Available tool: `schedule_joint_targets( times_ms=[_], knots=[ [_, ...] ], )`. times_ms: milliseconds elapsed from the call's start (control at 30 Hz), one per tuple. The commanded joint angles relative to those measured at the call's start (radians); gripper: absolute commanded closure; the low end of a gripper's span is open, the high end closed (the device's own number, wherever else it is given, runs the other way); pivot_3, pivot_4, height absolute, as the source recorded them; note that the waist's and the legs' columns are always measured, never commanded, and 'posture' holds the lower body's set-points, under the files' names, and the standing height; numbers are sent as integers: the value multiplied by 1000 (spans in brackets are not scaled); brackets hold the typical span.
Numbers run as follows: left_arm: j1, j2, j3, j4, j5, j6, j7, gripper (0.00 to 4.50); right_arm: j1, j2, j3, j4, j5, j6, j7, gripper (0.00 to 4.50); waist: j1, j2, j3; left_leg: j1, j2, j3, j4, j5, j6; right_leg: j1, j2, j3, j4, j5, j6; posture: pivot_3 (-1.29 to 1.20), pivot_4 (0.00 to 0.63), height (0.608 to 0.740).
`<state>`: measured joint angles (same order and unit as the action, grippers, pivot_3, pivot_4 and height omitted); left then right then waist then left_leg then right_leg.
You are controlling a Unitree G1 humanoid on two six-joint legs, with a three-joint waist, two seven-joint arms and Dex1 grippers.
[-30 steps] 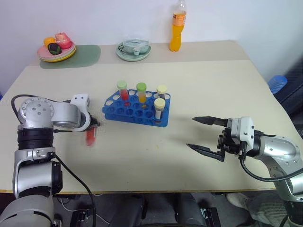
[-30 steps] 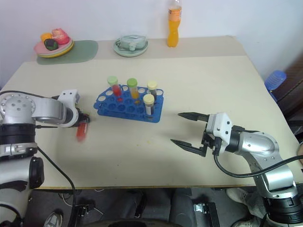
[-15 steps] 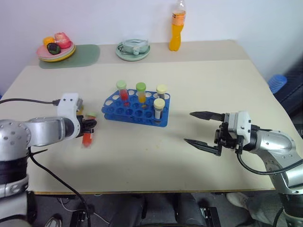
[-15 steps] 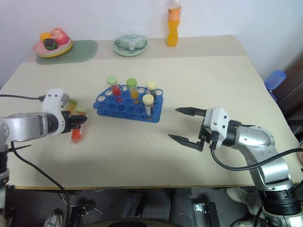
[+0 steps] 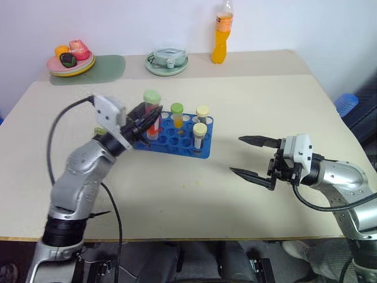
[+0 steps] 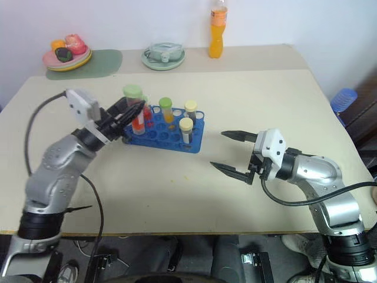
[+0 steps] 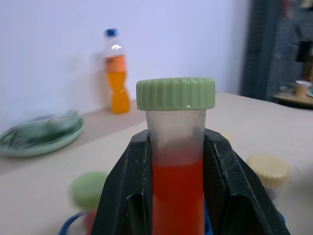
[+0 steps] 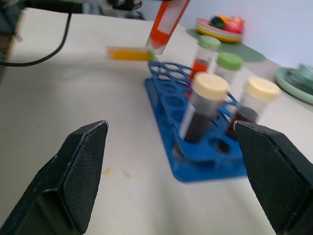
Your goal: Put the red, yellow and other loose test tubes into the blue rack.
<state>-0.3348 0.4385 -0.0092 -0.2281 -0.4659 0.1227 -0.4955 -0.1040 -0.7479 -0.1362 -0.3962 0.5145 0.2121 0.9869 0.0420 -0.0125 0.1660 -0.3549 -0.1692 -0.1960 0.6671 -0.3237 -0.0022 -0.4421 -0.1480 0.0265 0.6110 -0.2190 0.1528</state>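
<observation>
Four capped tubes [image 5: 177, 115] stood in one blue rack [image 5: 171, 137], left pincer [image 5: 148, 118] clamped a fifth, red tube [image 7: 177, 161] at the rack's nine o'clock, one yellow tube [image 8: 128, 54] lay on the counter [image 5: 247, 106], right pincer [image 5: 250, 158] was wide and empty.

Left gripper [image 5: 145, 117]: raised off the table from its earlier low spot well to the left of the blue rack [image 5: 171, 137], now above the rack's left end, jaws turned from pointing down to pointing forward and slightly up.

Red test tube [image 5: 152, 113]: carried along in the closed jaws, formerly hanging low and tilted near the table, now upright, green cap uppermost, over the rack's left holes.
</observation>
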Motion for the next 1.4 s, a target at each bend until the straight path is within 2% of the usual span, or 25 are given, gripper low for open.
schedule_joint_targets(
  times_ms=[33,167,333,400,500,633,700,767,833,967,1167,1267,1400],
  knots=[
    [-33,-61,-8,72,80,-164,-31,3758,16,-18,-53,-68,10,11,-26,269,0,0,0,0,0,0,0,0,0,0,0,0,0,0,0,0,150,740],
    [-48,-95,18,180,133,-263,-42,3758,32,-28,-79,-93,16,27,-43,269,-1,0,0,0,1,1,0,0,0,0,0,0,0,0,0,0,150,740],
    [-41,-86,74,230,85,-283,-87,3758,36,-31,-88,-97,14,32,-48,269,-1,0,0,0,1,0,0,0,0,0,0,0,0,0,1,0,150,740],
    [-8,-80,119,167,-88,-107,-112,3758,28,-28,-82,-95,11,35,-52,269,-1,0,0,0,1,0,0,0,0,0,0,0,0,0,1,0,150,740],
    [8,-71,199,101,-288,131,-37,3758,20,-27,-76,-93,11,38,-55,269,-3,0,0,0,1,0,0,0,1,-1,0,0,1,0,1,0,150,740],
    [78,188,220,-21,-393,609,64,3758,-2,-23,-62,-69,10,32,-41,269,-7,-1,0,1,3,0,0,0,0,-2,3,1,3,0,1,0,150,740],
    [63,204,295,15,-465,701,145,3758,-7,-19,-58,-62,11,29,-37,269,-4,0,0,1,3,0,0,0,0,-2,4,1,3,0,1,0,150,740],
    [37,208,352,49,-469,772,243,3758,-9,-13,-49,-59,7,25,-36,269,2,-1,0,1,3,0,0,0,0,-1,4,1,3,1,1,0,150,740],
    [20,221,360,42,-447,856,324,3758,-12,-6,-40,-57,7,24,-36,269,2,-1,0,1,3,-1,0,0,0,-1,4,1,2,1,0,0,150,740],
    [-32,161,375,80,-441,979,463,3758,-11,-2,-34,-53,4,19,-36,269,0,-1,0,1,3,0,0,0,0,-1,4,1,2,1,0,0,150,740],
    [-51,107,359,70,-403,1068,538,3758,1,-3,-39,-60,4,17,-41,269,-1,0,0,1,4,0,0,0,-1,-1,4,1,2,1,0,0,150,740],
    [-57,117,345,77,-373,1088,531,2350,10,-2,-40,-65,3,17,-45,269,-2,0,-1,2,4,0,0,-1,-1,-1,4,1,2,1,0,0,150,740],
    [-92,117,369,81,-366,1136,525,256,10,-1,-37,-63,2,16,-47,269,-2,-1,0,1,4,0,0,-1,-1,-2,5,1,2,1,0,0,150,740]
  ],
)
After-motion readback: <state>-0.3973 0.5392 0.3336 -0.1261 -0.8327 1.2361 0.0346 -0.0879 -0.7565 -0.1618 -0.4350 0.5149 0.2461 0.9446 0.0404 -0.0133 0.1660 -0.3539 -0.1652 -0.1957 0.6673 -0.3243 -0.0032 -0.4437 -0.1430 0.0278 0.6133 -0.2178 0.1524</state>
